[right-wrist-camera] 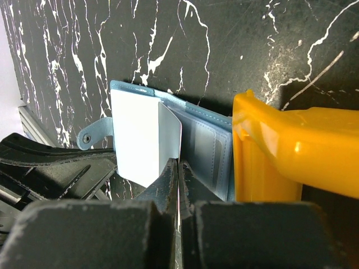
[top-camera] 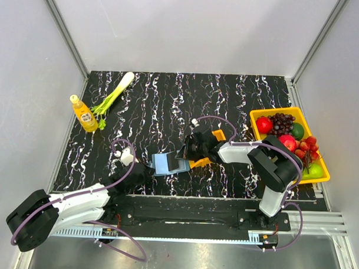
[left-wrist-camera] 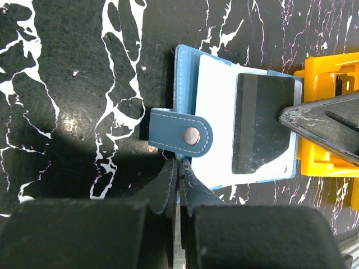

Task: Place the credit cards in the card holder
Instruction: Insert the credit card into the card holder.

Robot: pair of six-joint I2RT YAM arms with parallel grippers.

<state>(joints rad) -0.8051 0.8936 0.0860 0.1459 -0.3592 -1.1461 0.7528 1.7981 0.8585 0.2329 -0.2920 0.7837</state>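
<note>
One credit card (left-wrist-camera: 262, 126) is seemingly just going in, the right gripper (right-wrist-camera: 178, 171) pinching it over the open card holder (left-wrist-camera: 188, 73), near-centre just left of the orange tray (left-wrist-camera: 328, 162), while the left gripper (left-wrist-camera: 179, 171) is clamping the holder's edge.

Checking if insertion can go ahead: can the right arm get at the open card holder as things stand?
Likely yes. The right gripper, shut on a card, sits over the card holder's open inside; the left gripper pinches its edge; the orange tray lies beside it.
</note>
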